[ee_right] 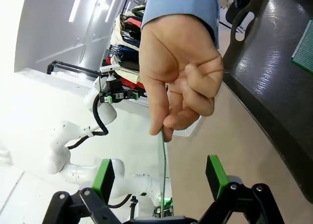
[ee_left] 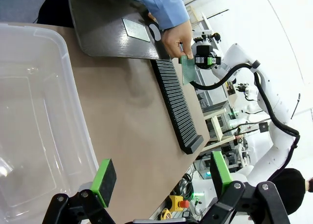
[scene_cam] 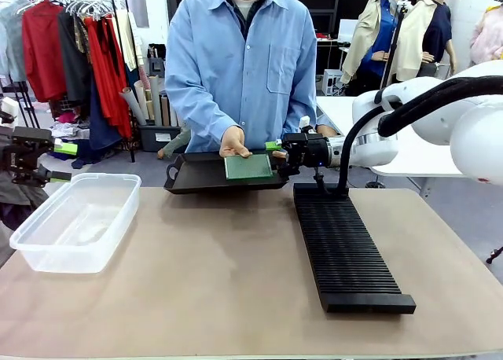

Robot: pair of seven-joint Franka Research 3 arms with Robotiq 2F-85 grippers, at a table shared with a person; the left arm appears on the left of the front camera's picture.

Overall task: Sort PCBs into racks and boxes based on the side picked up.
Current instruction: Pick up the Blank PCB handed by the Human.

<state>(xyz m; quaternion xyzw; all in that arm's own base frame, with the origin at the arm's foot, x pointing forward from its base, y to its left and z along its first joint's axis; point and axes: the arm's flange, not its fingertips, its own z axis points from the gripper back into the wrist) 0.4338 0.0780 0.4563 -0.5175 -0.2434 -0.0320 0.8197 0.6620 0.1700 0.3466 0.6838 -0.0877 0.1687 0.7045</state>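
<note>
A person's hand [scene_cam: 234, 142] holds a green PCB [scene_cam: 248, 167] over the black tray [scene_cam: 196, 179]. My right gripper [scene_cam: 278, 152] is at the board's right edge. In the right wrist view the hand [ee_right: 181, 72] holds the PCB [ee_right: 163, 155] edge-on between my open right gripper's [ee_right: 161, 177] green pads, which stand apart from it. A second green PCB [ee_right: 304, 52] lies on the tray. My left gripper [ee_left: 161, 177] is open and holds nothing, above the clear box [ee_left: 39, 111]. The black rack [scene_cam: 346, 246] lies right of centre on the table.
A pale PCB [ee_left: 136, 29] lies on the tray [ee_left: 107, 38] in the left wrist view. The clear box [scene_cam: 75, 222] stands at the table's left with my left gripper [scene_cam: 31, 157] behind it. Bare tan mat lies between box and rack.
</note>
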